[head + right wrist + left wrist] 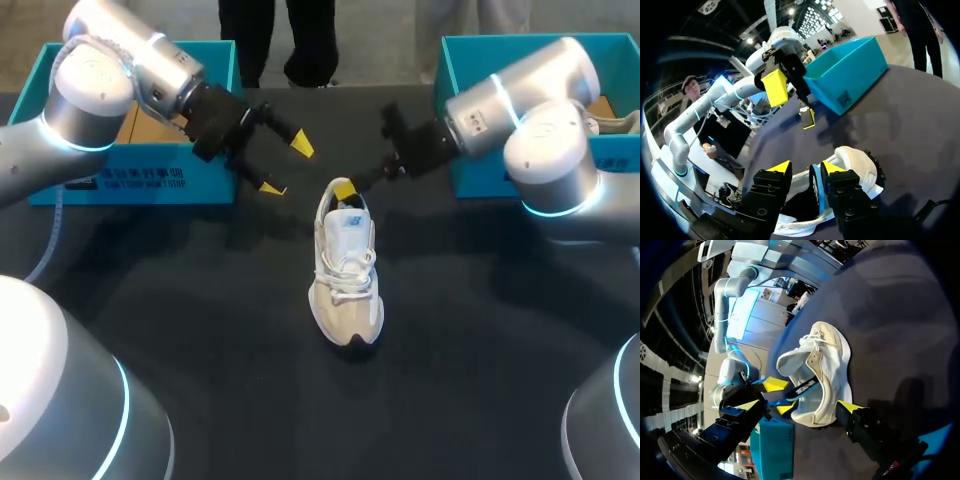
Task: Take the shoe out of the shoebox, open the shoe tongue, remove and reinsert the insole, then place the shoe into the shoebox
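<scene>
A white and beige sneaker (pixel 345 275) stands upright mid-table, toe toward the near edge. My right gripper (pixel 343 188) is at the shoe's opening. In the right wrist view its fingers (pixel 806 167) stand apart with the blue-edged insole (pixel 814 187) between them; the insole rests against one finger only, so it is open. My left gripper (pixel 285 165) hangs wide open behind and left of the shoe, clear of it. From the left wrist view the sneaker (pixel 832 355) lies ahead of the open left gripper (pixel 799 405), with the right gripper (pixel 781 396) at its collar.
A teal shoebox (pixel 130 185) stands at the back left behind my left arm. A second teal box (pixel 480 170) stands at the back right under my right arm. The dark tabletop (pixel 220 340) stretches around and in front of the shoe.
</scene>
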Motion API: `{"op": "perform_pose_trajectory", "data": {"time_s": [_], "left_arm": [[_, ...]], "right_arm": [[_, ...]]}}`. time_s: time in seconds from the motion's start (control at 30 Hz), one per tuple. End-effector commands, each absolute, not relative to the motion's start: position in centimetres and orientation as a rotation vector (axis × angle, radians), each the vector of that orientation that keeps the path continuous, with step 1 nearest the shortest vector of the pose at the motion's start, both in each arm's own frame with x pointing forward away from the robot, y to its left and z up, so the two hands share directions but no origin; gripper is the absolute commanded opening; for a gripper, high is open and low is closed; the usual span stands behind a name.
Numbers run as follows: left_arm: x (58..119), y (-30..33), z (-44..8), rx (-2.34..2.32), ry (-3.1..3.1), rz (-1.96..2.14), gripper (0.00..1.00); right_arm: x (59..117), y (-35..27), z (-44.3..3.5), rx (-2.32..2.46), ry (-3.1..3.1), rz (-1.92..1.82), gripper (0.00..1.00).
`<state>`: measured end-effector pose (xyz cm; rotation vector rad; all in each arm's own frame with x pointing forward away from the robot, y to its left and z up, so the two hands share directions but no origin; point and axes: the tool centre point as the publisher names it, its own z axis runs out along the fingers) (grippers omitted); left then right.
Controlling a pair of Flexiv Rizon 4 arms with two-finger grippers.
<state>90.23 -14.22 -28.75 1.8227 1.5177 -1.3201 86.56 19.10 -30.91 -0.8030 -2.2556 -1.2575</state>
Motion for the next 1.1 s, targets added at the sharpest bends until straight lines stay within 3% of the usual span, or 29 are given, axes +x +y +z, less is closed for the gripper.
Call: {"op": "perform_pose_trajectory", "data": {"time_s": [0.03,0.7,0.77,0.8,0.83,0.87,1.1], "left_arm": [[90.3,-14.2,-28.7,1.828,1.515,-1.318,1.00],[90.5,-14.3,-28.5,1.821,1.514,-1.317,1.00],[90.5,-14.4,-28.5,1.824,1.514,-1.315,1.00],[90.5,-14.4,-28.4,1.830,1.514,-1.313,1.00],[90.5,-14.4,-28.3,1.846,1.515,-1.301,1.00],[90.5,-14.4,-28.2,1.857,1.518,-1.292,1.00],[91.0,-14.1,-26.8,1.869,1.514,-1.267,1.00]], "right_arm": [[86.9,19.3,-30.7,-0.797,-2.265,-1.254,0.38],[88.9,19.3,-27.9,-0.754,-2.336,-1.325,0.36],[88.8,19.2,-27.7,-0.775,-2.337,-1.344,0.27],[88.8,19.1,-27.7,-0.785,-2.342,-1.347,0.18],[88.9,19.0,-27.7,-0.795,-2.341,-1.350,0.03],[88.8,19.1,-27.5,-0.805,-2.343,-1.360,0.00],[88.6,19.0,-26.8,-0.917,-2.370,-1.372,0.00]]}}
